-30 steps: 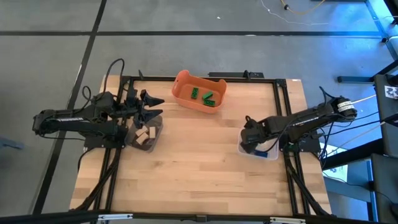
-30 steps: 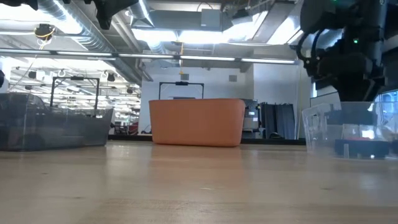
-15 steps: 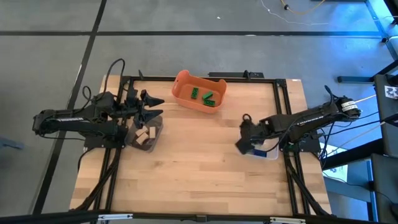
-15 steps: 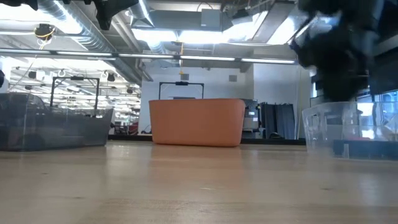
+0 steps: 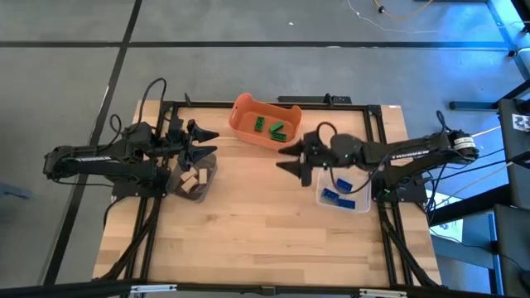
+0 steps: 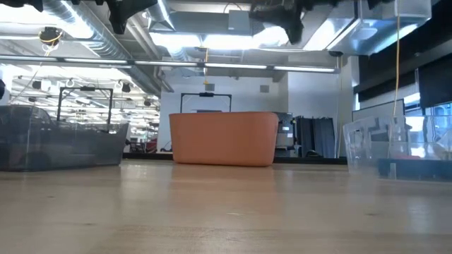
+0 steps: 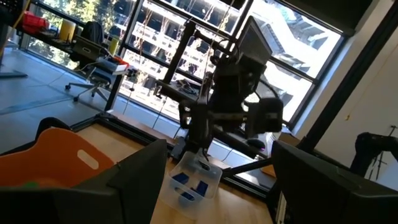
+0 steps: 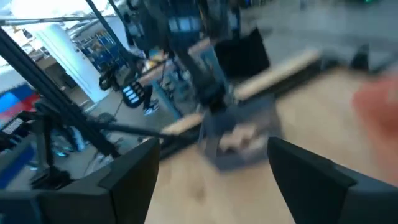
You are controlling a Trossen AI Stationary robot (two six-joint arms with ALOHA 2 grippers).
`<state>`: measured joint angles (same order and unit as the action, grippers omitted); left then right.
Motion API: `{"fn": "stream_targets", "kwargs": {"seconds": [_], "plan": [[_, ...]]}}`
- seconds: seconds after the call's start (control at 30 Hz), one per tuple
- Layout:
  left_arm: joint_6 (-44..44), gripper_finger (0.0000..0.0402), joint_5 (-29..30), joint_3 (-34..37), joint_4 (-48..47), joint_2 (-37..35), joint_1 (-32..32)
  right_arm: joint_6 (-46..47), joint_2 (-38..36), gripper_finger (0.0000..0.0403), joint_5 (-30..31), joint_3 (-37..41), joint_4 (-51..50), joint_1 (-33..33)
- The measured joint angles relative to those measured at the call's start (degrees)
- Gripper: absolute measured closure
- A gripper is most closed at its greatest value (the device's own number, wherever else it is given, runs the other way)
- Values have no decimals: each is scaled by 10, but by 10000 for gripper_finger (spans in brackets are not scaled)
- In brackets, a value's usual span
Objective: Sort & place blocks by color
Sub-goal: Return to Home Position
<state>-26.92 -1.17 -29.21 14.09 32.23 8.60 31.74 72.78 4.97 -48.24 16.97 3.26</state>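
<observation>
High view: green blocks (image 5: 273,128) in orange bin (image 5: 242,112), just beside right tool (image 5: 283,161); blue blocks (image 5: 338,192) in clear bin (image 5: 359,204) behind it; tan blocks (image 5: 192,180) in dark container (image 5: 211,170) under left tool (image 5: 214,142). Both tools spread, empty. Judged light, rigid, smooth: pinch across flat sides.

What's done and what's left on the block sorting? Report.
Done: green blocks in the orange bin, blue blocks in the clear bin, tan blocks in the dark bin. In hand: nothing; left gripper and right gripper have open jaws. Left: no loose block visible.
</observation>
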Motion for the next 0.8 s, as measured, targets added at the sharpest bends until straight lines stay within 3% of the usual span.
{"fn": "stream_targets", "kwargs": {"seconds": [0.27,0.53,0.67,0.8], "plan": [[0,119,0,0,0,0,0,-138,-2,105,0,-59,-22,-13],[-24,126,-2,0,-10,0,-1,-133,-2,105,-1,-62,-27,-13],[-25,179,-29,0,-28,-16,-21,-125,-2,105,-1,-62,-27,-12],[4,288,-22,0,-78,-43,-50,-125,-2,105,-1,-62,-27,-8]]}}
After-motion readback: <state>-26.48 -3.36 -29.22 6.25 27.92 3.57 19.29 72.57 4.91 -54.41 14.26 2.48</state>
